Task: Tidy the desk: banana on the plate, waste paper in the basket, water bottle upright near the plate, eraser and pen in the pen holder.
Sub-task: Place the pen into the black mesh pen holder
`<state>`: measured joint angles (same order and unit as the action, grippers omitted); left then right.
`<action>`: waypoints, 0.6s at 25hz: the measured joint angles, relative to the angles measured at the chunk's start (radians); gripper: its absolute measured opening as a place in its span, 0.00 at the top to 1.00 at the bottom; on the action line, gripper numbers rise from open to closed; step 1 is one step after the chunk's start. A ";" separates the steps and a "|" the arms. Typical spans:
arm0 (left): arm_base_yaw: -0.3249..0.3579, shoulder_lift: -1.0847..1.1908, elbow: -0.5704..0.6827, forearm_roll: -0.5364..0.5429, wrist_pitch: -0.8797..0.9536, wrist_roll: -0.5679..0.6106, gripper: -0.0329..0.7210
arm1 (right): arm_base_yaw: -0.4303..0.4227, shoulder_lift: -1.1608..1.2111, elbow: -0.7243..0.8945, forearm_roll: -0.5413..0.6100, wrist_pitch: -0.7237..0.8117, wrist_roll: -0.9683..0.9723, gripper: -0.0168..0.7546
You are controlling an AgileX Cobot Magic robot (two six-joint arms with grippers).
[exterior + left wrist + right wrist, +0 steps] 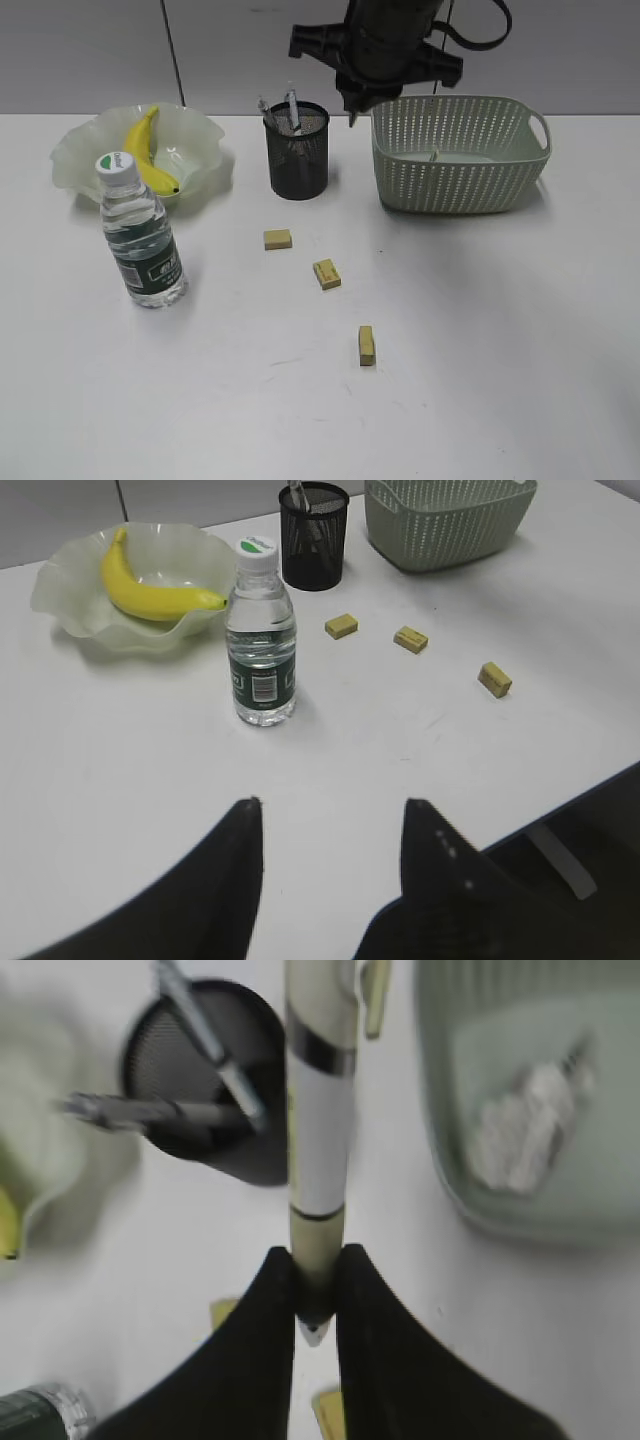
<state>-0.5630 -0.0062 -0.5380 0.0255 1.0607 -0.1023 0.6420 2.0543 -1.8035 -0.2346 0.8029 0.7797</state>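
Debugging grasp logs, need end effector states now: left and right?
Left end effector: open, holding nothing, above the desk.
Right end effector: closed on a pen, between the pen holder and the basket.

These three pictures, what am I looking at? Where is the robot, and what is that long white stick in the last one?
A robot with two arms tidies a white desk. One picture comes from a camera in front; the other two sit on the arms' wrists. The dark shape at the top is the right gripper, pinching a pen near the black pen holder, which already has two pens inside. That is your white stick. The left gripper is open and empty. The banana lies on the plate, the water bottle stands beside it, waste paper is in the basket, and three erasers wait.
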 joint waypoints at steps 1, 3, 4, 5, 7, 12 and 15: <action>0.000 0.000 0.000 0.000 0.000 0.000 0.51 | 0.000 0.000 0.000 0.000 -0.064 -0.058 0.85; 0.000 0.000 0.000 0.000 0.000 0.000 0.51 | 0.000 0.009 0.000 0.000 -0.186 -0.153 0.85; 0.000 0.000 0.000 0.000 0.000 0.000 0.51 | 0.000 0.016 0.000 -0.001 -0.250 -0.196 0.85; 0.000 0.000 0.000 0.000 0.000 0.000 0.51 | 0.000 0.025 0.000 -0.003 -0.300 -0.229 0.85; 0.000 0.000 0.000 0.000 0.000 0.000 0.51 | 0.000 0.045 0.000 -0.018 -0.412 -0.258 0.85; 0.000 0.000 0.000 0.000 0.000 0.000 0.51 | 0.000 0.129 0.000 -0.079 -0.609 -0.276 0.85; 0.000 0.000 0.000 0.000 0.000 0.000 0.51 | 0.000 0.184 0.000 -0.134 -0.641 -0.277 0.85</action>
<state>-0.5630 -0.0062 -0.5380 0.0255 1.0607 -0.1023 0.6420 2.2385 -1.8035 -0.3687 0.1619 0.5025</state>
